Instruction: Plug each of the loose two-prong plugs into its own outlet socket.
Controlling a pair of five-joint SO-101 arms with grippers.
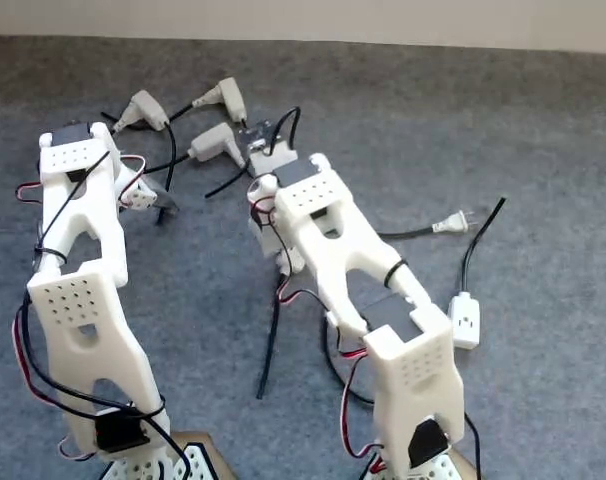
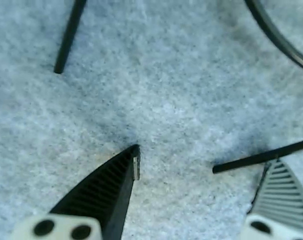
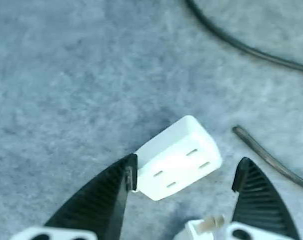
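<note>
the right claw (image 3: 186,162) is spread wide and grips nothing. a white outlet socket (image 3: 177,159) lies on the grey carpeted desk (image 3: 66,75) between its two fingers, slotted face up. one corner seems to touch a fingertip (image 3: 129,170), and the other finger stands clear of it. the socket's long axis runs roughly from one finger towards the other, a little tilted, so closing now would likely pinch it by its short ends rather than its flanks. i judge a small wrist twist may be wanted first. the left claw (image 2: 206,156) is released too and empty, over carpet with black cable ends (image 2: 66,40) near it. a loose two-prong plug (image 1: 451,223) lies at the right, well apart from both claws and nearer the right arm. a second socket (image 1: 465,322) lies nearer on that same side.
</note>
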